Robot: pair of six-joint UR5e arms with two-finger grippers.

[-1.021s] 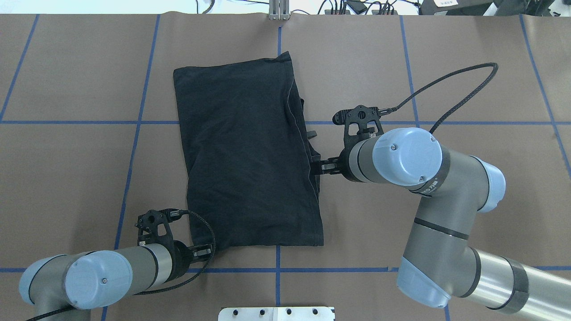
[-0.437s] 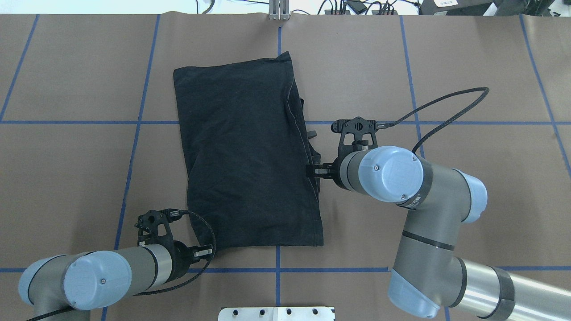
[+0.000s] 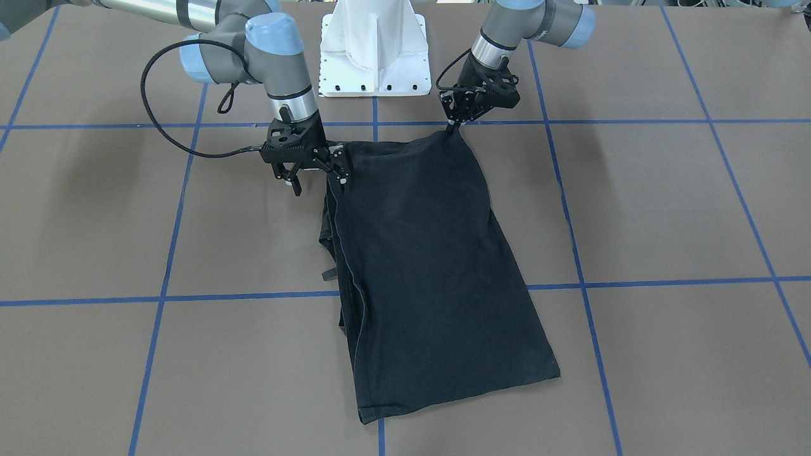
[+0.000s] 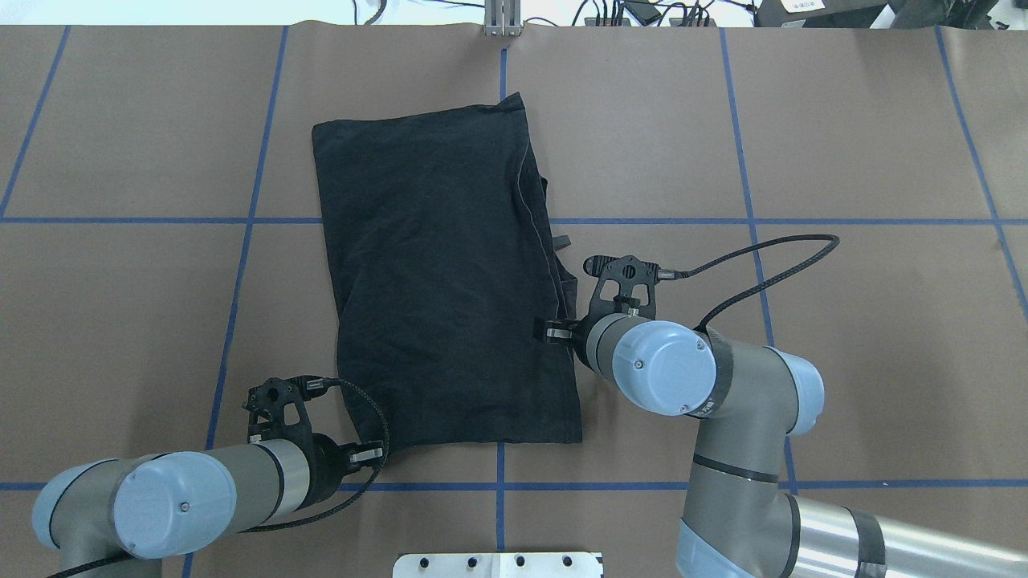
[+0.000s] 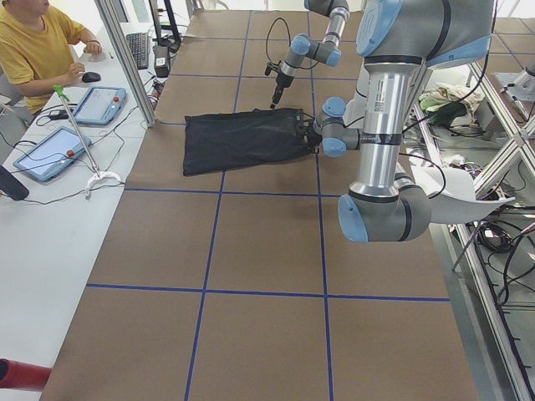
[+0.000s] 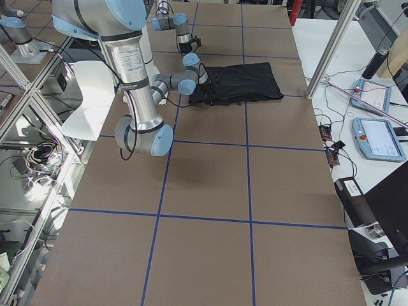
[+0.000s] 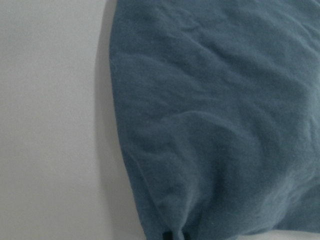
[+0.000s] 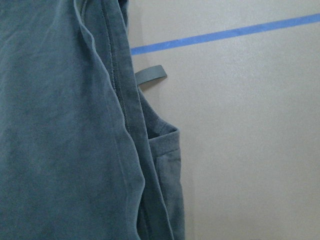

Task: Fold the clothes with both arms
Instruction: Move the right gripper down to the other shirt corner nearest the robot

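Fabric of the black T-shirt (image 4: 450,281) lies flat on the tabletop (image 4: 843,120), long axis running straight away from both hands. The left hand (image 3: 452,128) pinches the shirt's near corner on its own side. The right hand (image 3: 317,180), fingers spread, hovers over the opposite long edge. The matching near corner seems to lie just behind it, toward the robot.
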